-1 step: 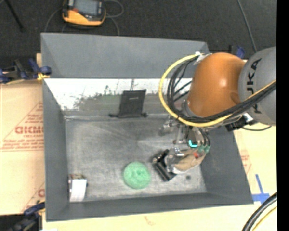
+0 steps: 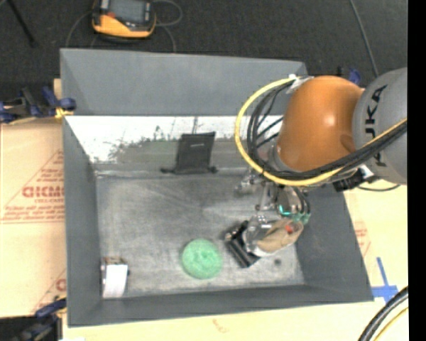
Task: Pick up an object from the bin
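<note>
At your left, a small white roll sits in the bin's front corner. A flat black piece leans at the back wall, and a fuzzy green ball lies on the floor. Just right of the ball, the gripper is low over a short black block beside a rounded tan lump. You seem to be at the grasp step, but you cannot tell whether it is open or closed. Confirm a hold before lifting.

The grey arm bears the black lettering KUKA.
</note>
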{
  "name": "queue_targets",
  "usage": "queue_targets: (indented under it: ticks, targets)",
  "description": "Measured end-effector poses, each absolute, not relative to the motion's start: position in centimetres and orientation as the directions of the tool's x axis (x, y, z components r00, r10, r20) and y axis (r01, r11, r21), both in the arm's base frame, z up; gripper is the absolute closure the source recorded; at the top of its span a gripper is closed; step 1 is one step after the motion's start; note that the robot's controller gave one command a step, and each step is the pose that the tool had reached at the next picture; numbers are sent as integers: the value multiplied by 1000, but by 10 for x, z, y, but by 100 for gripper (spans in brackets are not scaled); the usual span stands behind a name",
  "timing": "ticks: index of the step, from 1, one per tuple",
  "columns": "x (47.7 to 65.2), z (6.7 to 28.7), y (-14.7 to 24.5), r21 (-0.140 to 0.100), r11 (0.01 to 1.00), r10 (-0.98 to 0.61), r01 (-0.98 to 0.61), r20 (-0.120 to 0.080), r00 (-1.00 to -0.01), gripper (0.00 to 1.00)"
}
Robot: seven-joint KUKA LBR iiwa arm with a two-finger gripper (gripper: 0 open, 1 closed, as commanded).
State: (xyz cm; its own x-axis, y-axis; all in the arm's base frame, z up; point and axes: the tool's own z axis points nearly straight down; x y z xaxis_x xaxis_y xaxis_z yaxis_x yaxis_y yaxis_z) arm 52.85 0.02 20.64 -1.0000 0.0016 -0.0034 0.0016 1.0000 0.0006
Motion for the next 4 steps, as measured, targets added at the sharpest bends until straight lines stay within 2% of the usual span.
queue_targets:
  ticks: [1, 2, 3, 4]
  targets:
    - [548, 178, -37, -1, 1000, -20, -20, -5, -1000, 0]
    - [515, 83, -51, -2, 999, -35, -35, -39, -999, 100]
    - [515, 83, -51, -2, 999, -36, -36, -39, -999, 100]
    - [527, 236, -59, -2, 981, -196, -196, -7, -980, 100]
